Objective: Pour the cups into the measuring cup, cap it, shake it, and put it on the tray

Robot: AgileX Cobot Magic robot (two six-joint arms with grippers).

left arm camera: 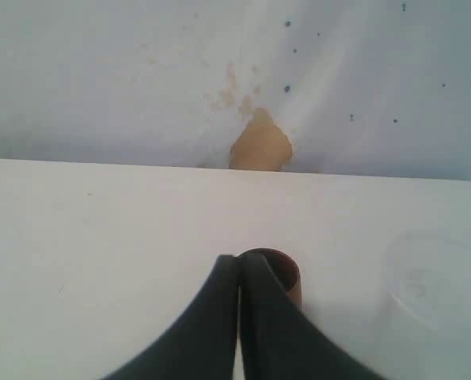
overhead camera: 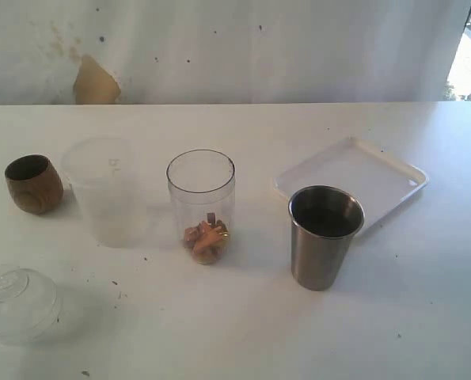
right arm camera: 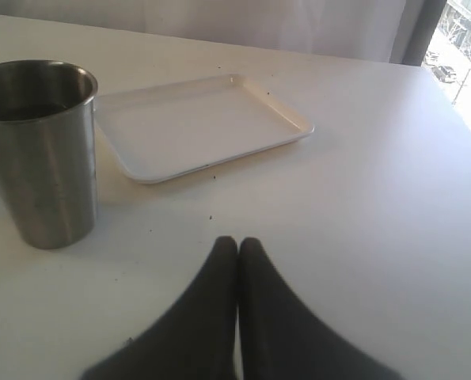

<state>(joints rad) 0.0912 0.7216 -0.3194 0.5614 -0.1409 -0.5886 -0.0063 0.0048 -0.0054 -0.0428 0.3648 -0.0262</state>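
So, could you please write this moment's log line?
left gripper shut; right gripper shut; clear plastic tumbler holds brown bits; white square plastic tray empty

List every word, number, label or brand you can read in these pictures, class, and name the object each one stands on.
No text can be read with certainty anywhere.
frosted plastic cup: a faint mark just below its rim, too blurred to read.
wooden cup, measuring cup, steel tumbler, tray, clear domed lid: no writing visible.
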